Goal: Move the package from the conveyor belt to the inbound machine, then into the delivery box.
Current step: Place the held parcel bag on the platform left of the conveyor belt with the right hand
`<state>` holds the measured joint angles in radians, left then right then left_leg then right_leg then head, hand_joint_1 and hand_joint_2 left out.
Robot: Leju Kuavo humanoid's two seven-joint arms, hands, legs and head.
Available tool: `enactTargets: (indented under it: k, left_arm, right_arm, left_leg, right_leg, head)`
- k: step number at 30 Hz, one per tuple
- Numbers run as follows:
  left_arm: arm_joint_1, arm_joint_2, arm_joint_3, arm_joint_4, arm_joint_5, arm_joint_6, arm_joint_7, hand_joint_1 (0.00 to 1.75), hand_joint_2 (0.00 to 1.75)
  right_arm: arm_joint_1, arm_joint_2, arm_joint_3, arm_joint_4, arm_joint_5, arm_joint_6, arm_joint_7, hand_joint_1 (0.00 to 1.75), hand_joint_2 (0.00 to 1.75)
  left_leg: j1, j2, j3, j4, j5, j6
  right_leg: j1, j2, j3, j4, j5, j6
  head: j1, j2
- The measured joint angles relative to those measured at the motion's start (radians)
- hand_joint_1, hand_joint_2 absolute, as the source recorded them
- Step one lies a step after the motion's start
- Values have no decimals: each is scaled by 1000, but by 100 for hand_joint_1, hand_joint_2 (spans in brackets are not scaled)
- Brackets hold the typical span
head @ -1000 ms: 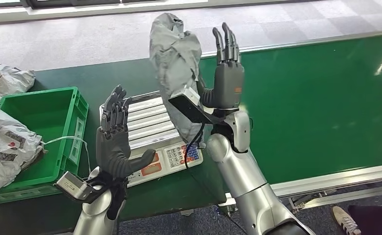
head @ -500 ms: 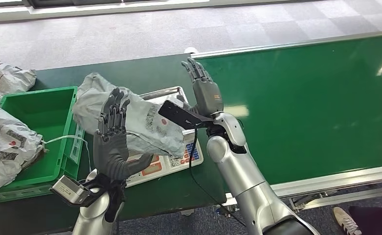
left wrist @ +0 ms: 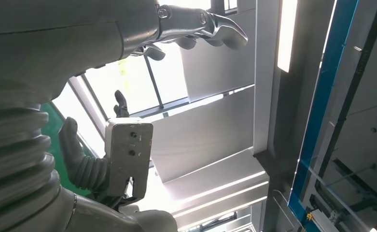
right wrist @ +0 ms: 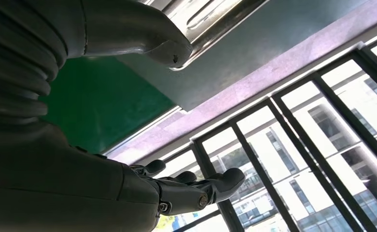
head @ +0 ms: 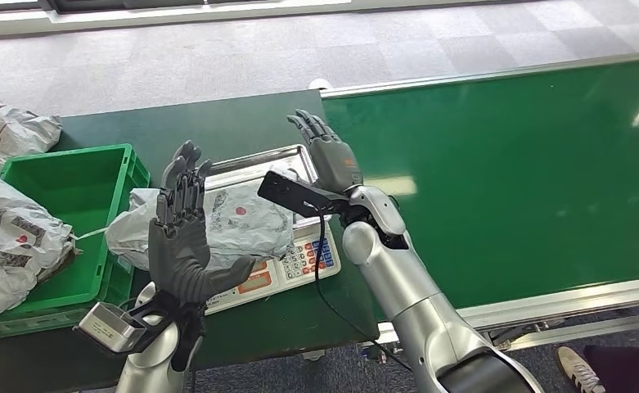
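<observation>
So the left hand (head: 181, 237) is up in front of the camera, palm facing across, fingers straight and spread, thumb sticking out to the side, holding nothing. The right hand (head: 326, 151) is the same deal: fingers apart and stretched out flat, hovering over the far right corner of the scale, empty.

The package (head: 209, 219), a crumpled grey poly mailer with red print on it, is lying flat on the inbound machine (head: 287, 260), which looks like a weighing scale with a steel platter and a keypad along the near edge. Its long axis runs left to right across the platter, and the left end hangs off past the platter edge toward the green delivery box (head: 70, 196). The left hand partly covers its left half from the head view, so I can't tell if they touch.

The scale sits on a dark green desk (head: 136, 131), with the green conveyor belt (head: 504, 164) just to the right. More grey bagged parcels (head: 9, 237) are piled left of the box.
</observation>
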<state>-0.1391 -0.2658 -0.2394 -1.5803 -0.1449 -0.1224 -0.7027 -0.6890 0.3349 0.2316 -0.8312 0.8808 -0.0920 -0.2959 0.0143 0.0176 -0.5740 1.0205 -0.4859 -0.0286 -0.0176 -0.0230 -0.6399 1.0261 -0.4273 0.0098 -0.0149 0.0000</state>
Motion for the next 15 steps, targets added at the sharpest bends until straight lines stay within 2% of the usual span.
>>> enactTargets:
  k: [1, 3, 5, 7, 11, 15]
  left_arm:
    - [1, -1, 0, -2, -1, 0, 0, 0, 175]
    - [4, -2, 1, -6, -9, 4, 1, 0, 175]
    - [9, -2, 1, -7, -34, 23, 6, 0, 175]
    - [12, -3, 1, -2, -69, 51, 14, 0, 175]
    - [5, -4, 1, 21, -205, 146, 54, 0, 175]
    - [-39, 4, 3, 110, -560, 355, 194, 0, 175]
  right_arm:
    - [3, 0, 0, -6, -7, -43, -13, 0, 175]
    - [31, 0, -5, -63, -61, -199, -89, 0, 175]
    - [95, 1, -11, -210, -157, -370, -198, 0, 175]
    - [171, 2, -13, -403, -220, -477, -264, 0, 175]
    - [285, 7, -13, -715, -222, -574, -350, 0, 175]
    - [376, 20, -13, -1061, -167, -605, -402, 0, 175]
  left_leg:
    - [0, 0, 0, 0, 0, 0]
    - [0, 0, 0, 0, 0, 0]
    - [0, -1, 0, 0, 0, 0]
    - [0, -1, 0, 0, -2, 0]
    - [-1, 0, 1, 0, -4, 0]
    - [-1, -2, 0, 0, -4, 0]
  right_leg:
    - [0, 0, 0, 0, 0, 0]
    - [0, -1, 0, 0, 0, 0]
    - [0, -2, 0, 0, -1, 0]
    - [0, -2, 0, 0, -2, 0]
    - [0, -1, 0, -1, -3, 0]
    - [0, -3, 1, -1, -4, 0]
  head:
    - [0, 0]
    - [0, 0]
    - [0, 0]
    - [0, 0]
    - [0, 0]
    - [0, 0]
